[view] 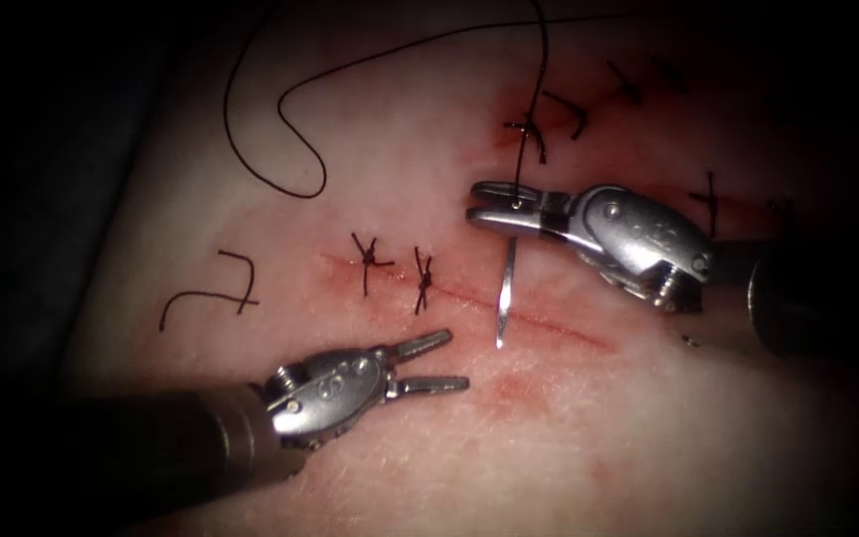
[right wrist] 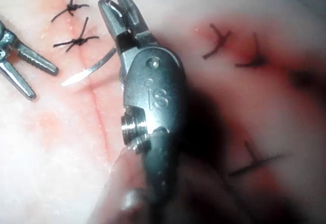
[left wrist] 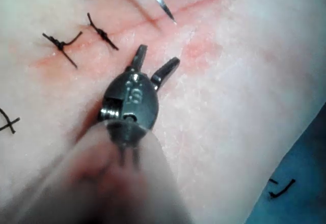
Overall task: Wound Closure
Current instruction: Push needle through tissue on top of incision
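Gripping the needle (view: 505, 288) near its thread end, right tool (view: 494, 204) had jaws shut, tip hanging free at 6 o'clock just above the cut (view: 549, 323), while left tool (view: 439, 364) sat at 7 o'clock, jaws apart and empty; I'd square the tip to the cut and keep the thread (view: 280, 109) slack.

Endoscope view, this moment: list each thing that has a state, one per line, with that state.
Right arm's silver needle driver: shut on the needle near its thread end.
Left arm's silver needle driver: open, holding nothing.
Curved steel needle: gripped, tip over the cut.
Black thread: slack, looped on the tissue.
Cut in the pale tissue: two knotted stitches left, open right.
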`<action>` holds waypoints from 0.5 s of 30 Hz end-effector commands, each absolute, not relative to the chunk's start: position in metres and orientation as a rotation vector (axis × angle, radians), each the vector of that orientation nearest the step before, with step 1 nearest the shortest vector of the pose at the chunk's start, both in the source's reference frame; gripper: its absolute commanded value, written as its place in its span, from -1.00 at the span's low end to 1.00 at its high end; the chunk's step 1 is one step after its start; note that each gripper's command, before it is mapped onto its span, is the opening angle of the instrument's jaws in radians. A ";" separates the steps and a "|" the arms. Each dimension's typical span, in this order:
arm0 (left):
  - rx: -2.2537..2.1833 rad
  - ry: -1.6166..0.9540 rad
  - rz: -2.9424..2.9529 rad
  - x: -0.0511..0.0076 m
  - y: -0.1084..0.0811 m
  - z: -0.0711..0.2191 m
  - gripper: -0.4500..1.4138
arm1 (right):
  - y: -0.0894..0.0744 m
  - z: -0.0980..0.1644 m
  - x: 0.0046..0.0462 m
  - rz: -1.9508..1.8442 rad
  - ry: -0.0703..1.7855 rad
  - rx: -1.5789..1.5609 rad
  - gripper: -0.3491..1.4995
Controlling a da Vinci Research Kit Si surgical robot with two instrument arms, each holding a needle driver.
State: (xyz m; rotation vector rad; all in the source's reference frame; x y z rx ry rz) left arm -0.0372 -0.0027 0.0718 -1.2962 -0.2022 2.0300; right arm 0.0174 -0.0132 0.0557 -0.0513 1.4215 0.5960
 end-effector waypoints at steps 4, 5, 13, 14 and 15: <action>-1.226 -0.166 2.080 -0.0383 -0.003 0.074 -0.41 | -0.012 0.056 0.0178 0.584 1.430 -0.123 -1.00; -1.216 -0.163 2.086 -0.0383 -0.003 0.075 -0.41 | -0.012 0.056 0.0178 0.577 1.427 -0.131 -1.00; -1.137 -0.142 2.142 -0.0383 -0.004 0.077 -0.41 | -0.012 0.056 0.0180 0.491 1.415 -0.230 -1.00; -1.129 -0.147 2.152 -0.0383 -0.004 0.077 -0.41 | -0.012 0.057 0.0180 0.487 1.414 -0.235 -1.00; -1.124 -0.149 2.157 -0.0383 -0.004 0.077 -0.41 | -0.012 0.057 0.0181 0.473 1.410 -0.250 -1.00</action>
